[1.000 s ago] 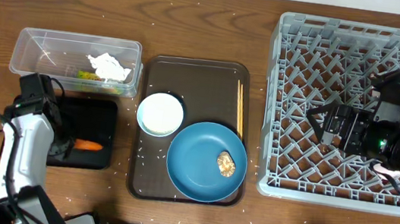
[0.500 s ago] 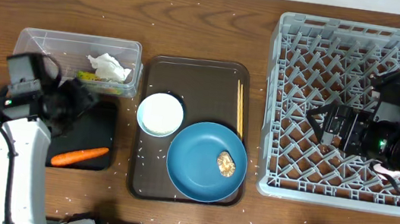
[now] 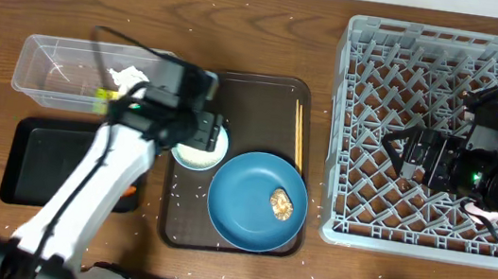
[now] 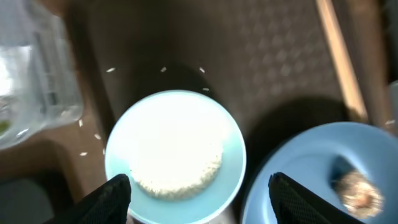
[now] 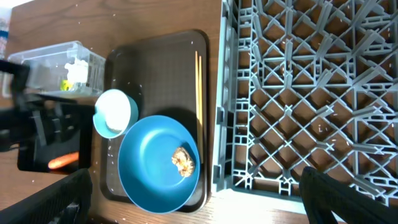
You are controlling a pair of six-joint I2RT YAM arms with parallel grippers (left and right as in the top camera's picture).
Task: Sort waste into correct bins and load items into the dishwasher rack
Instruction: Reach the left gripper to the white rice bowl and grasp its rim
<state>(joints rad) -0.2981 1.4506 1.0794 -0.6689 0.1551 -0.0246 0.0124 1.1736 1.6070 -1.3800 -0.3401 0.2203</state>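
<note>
Bowl (image 4: 235, 168) sits a little left of centre under your left gripper (image 4: 198, 186), on the brown serving tray (image 3: 255, 93), just left of the blue plate (image 3: 239, 207). Fingers (image 4: 111, 198) are spread wide, the left one over the rim, the right one just off it, holding nothing. The rim looks too wide to fit between them, so my read is you need a sideways shift to pinch one side, not a straight drop. Bowl's round, so there's no long axis to line up and wrist yaw doesn't matter. White rice (image 4: 177, 162) is heaped inside. I'd keep it level once gripped and tip it into a bin before racking. The pads are well above rim height.

Right gripper (image 3: 398, 150) is open and empty too, over the dishwasher rack (image 3: 450, 50), well apart from the tray. Left arm is clearly nearer.

Watch the plate: its edge is just beside the bowl, and the brown food lump (image 3: 281, 204) is on it. Chopsticks (image 3: 299, 136) lie along the tray's right side, long axis front to back, clear of this grab.
</note>
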